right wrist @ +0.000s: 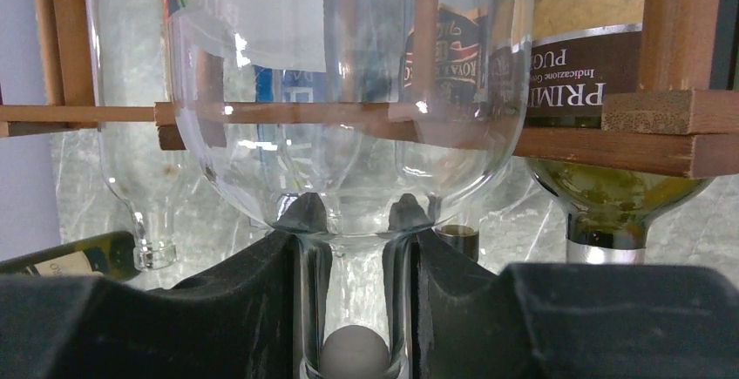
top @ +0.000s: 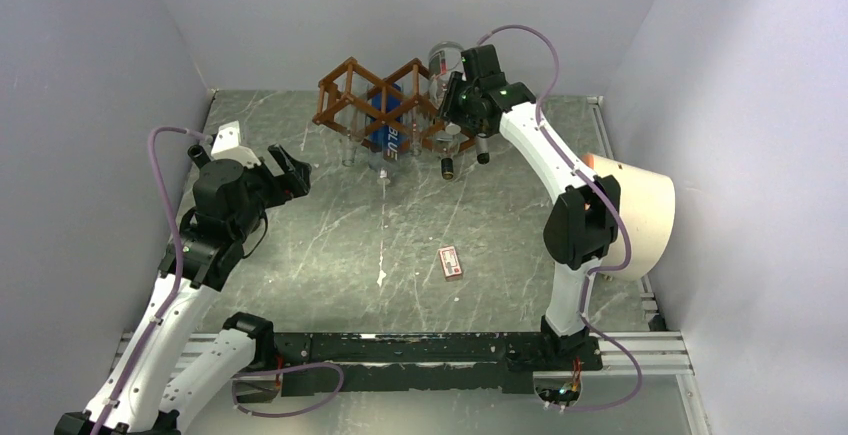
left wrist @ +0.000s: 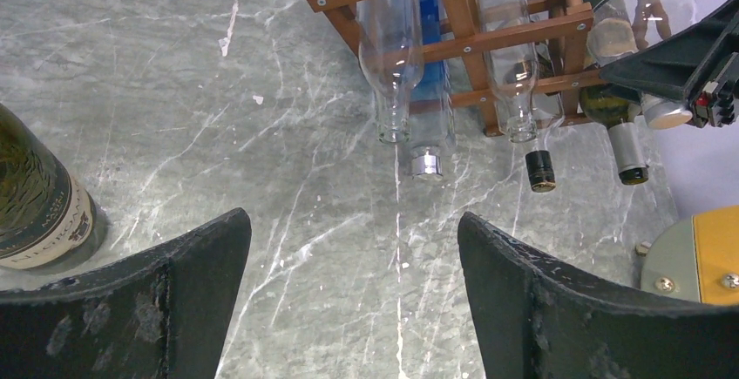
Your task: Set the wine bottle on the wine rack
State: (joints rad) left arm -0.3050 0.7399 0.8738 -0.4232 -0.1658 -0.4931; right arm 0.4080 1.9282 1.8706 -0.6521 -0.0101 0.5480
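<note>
The wine rack (top: 375,95) of reddish-brown slats stands at the back of the table, with several bottles lying in its cells. My right gripper (top: 462,90) is at the rack's upper right, shut on the neck of a clear wine bottle (top: 443,60). In the right wrist view the fingers (right wrist: 261,292) press both sides of that neck, and the bottle's clear body (right wrist: 349,91) lies across a rack slat (right wrist: 610,139). My left gripper (top: 290,170) hangs open over the table at the left, nothing between its fingers (left wrist: 200,292).
A dark green bottle (left wrist: 35,205) rests on the table beside my left gripper. A small red box (top: 451,262) lies mid-table. A cream cone-shaped object (top: 640,210) stands at the right edge. Bottle necks (left wrist: 394,109) stick out from the rack's front.
</note>
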